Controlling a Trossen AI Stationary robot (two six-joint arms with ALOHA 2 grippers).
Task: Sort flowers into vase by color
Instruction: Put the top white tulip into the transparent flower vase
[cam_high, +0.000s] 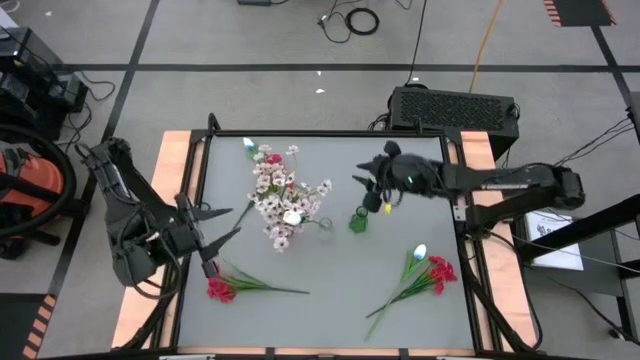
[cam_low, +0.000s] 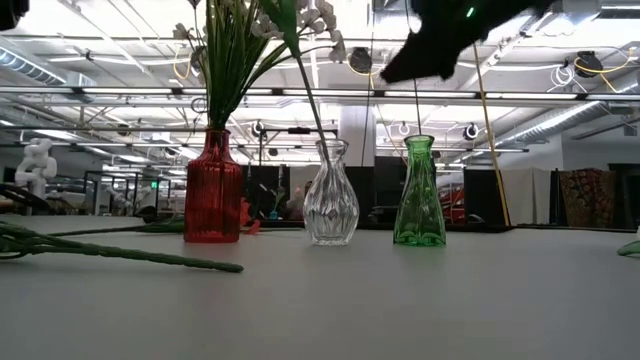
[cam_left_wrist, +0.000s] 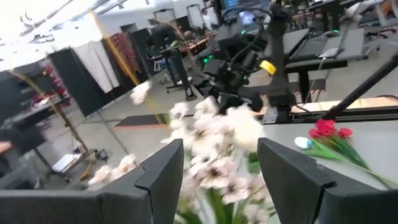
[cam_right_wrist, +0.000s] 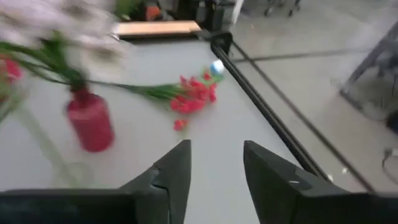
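Observation:
A red vase (cam_low: 212, 190) holds a bunch of pinkish-white sprigs (cam_high: 278, 195). Beside it stand a clear vase (cam_low: 330, 195) with one thin stem in it and an empty green vase (cam_low: 418, 195). One red sprig (cam_high: 222, 290) lies on the table at the near left. A bunch of red blooms with a white bud (cam_high: 425, 268) lies at the near right. My left gripper (cam_high: 222, 225) is open and empty, left of the red vase. My right gripper (cam_high: 378, 195) is open and empty, above the green vase (cam_high: 358, 222).
The table has a raised black rim (cam_high: 200, 180) with wooden side boards. A long green stem (cam_low: 110, 252) lies across the near left. A black box (cam_high: 452, 108) stands behind the table's far edge. Bare table surface lies in the near middle.

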